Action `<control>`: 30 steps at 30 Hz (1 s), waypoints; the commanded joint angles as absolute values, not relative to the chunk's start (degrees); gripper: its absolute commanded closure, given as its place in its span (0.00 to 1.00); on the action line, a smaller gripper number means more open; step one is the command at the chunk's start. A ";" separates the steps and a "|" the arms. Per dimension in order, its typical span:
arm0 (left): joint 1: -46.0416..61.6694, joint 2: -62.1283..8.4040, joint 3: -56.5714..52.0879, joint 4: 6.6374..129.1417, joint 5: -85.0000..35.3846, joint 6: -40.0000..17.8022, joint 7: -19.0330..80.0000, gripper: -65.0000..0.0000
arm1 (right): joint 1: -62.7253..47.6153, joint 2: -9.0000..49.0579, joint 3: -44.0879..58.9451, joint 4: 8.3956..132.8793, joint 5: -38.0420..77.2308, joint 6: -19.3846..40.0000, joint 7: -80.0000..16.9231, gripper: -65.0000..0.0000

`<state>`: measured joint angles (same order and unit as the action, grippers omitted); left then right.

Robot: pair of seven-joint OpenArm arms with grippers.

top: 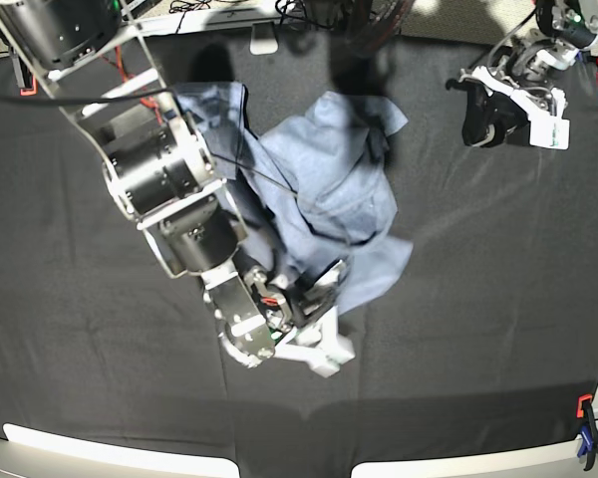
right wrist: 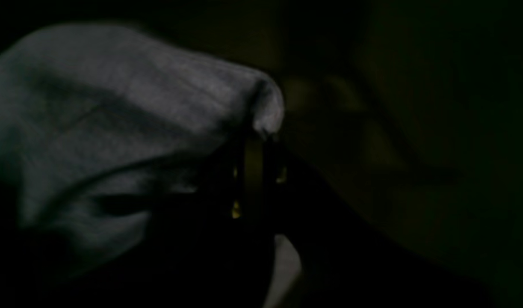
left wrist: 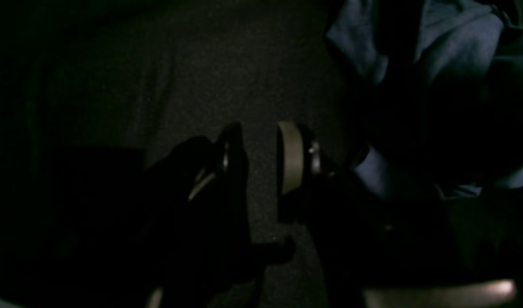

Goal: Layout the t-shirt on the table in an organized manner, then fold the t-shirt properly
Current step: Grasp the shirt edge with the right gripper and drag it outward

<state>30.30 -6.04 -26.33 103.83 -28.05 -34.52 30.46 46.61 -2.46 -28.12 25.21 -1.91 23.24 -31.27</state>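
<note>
Crumpled blue-grey t-shirt [top: 324, 189] on black table [top: 498, 299], right hand [right wrist: 255, 137] clamped on its edge

Pale floor strip [top: 120, 450] below; dim light.

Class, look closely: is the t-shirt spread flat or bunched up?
Bunched up: the t-shirt lies crumpled in uneven folds on the table, with no sleeves laid out.

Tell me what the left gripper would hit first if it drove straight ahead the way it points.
Probably only the table: the left gripper faces bare black cloth. The t-shirt lies off to one side of that line, though depth is hard to judge in this dark view.
</note>
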 commanded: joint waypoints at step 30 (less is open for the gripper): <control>30.00 -6.39 -26.52 104.75 -29.04 -34.79 28.51 0.80 | 55.05 15.11 -27.73 28.12 -1.80 -4.23 -23.70 0.59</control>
